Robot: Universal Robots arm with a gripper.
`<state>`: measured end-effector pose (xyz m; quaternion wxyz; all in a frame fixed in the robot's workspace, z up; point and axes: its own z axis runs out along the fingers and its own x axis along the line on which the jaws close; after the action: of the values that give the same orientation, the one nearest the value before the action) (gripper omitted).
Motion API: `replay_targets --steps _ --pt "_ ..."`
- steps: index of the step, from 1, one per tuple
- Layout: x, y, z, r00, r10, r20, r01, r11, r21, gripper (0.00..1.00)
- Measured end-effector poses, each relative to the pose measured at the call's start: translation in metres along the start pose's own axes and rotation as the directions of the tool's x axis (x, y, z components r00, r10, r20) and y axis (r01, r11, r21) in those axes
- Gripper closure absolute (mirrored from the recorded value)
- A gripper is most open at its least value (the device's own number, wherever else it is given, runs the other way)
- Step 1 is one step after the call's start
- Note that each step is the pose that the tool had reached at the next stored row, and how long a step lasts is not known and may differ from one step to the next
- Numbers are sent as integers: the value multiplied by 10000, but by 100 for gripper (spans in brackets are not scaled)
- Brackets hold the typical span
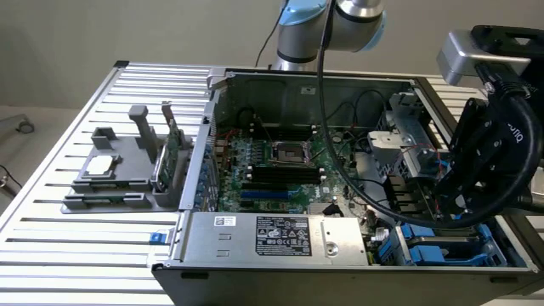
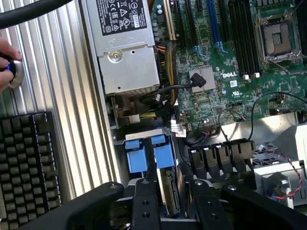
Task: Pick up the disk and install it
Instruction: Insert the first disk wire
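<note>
— Disk first: where is that flat silver-grey hard drive in its blue plastic carrier?

— On edge, at the drive bay in the corner of the open grey sheet-metal computer case, just past the end of the boxy silver power supply with its black printed label. Another blue plastic tab sits just beside it. Whether the disk is fully seated, I cannot tell.

— And the arm?

— The silver and pale-blue jointed arm rises behind the case. Its wrist hangs on the exterior view's right, tilted down into that corner. The matt black gripper sits straight over the disk's narrow edge. Clamped on it or loose, I cannot tell.

— What's that loop?

— A thick, smooth black cable, hanging from the arm across the green circuit board with its black slots and square metal socket.

— Underneath?

— A ribbed aluminium table, all long straight slats. A person's hand rests at its edge on a round silver button.
</note>
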<state>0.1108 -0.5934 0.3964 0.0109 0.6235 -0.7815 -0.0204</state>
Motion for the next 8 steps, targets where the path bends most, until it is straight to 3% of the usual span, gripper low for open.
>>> replay_targets --steps 4,8 --pt "0 0 4 9977 681 34 -681 9977 4 69" --pt "0 -1 12 9910 1337 76 -1337 9910 3 69"
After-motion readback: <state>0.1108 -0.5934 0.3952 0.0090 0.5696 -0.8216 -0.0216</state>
